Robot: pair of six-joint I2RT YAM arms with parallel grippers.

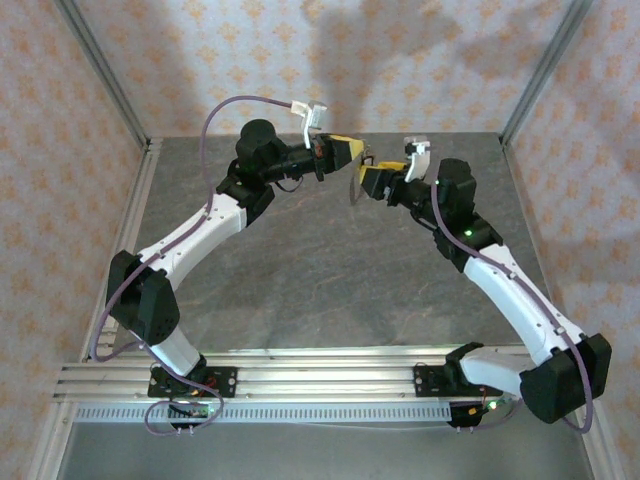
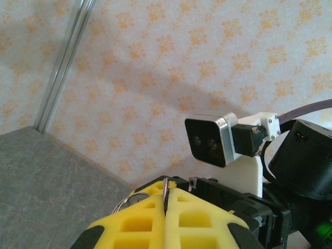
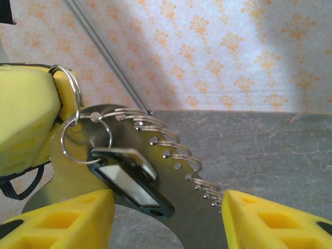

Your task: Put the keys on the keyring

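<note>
**Item:** keyring (image 3: pixel 79 97), a wire loop held in the air over the far middle of the worktop (image 1: pixel 300 290).
**Left claw** (image 2: pixel 166 202): clenched on the ring's metal.
**Hanging with it:** a smaller ring, a notched silver disc (image 3: pixel 129 132) and a dark key (image 3: pixel 129 181) with a light face.
**Right claw** (image 3: pixel 167 197): released, with its fingers either side of the key and apparently clear of it.
**Step, as judged:** threading.
**Next:** pinch the key squarely while the left claw keeps the loop steady.

Robot lab cell, aluminium frame rails (image 1: pixel 320 370), patterned wall panels (image 1: pixel 400 60), grey tabletop (image 1: pixel 330 280)
</note>
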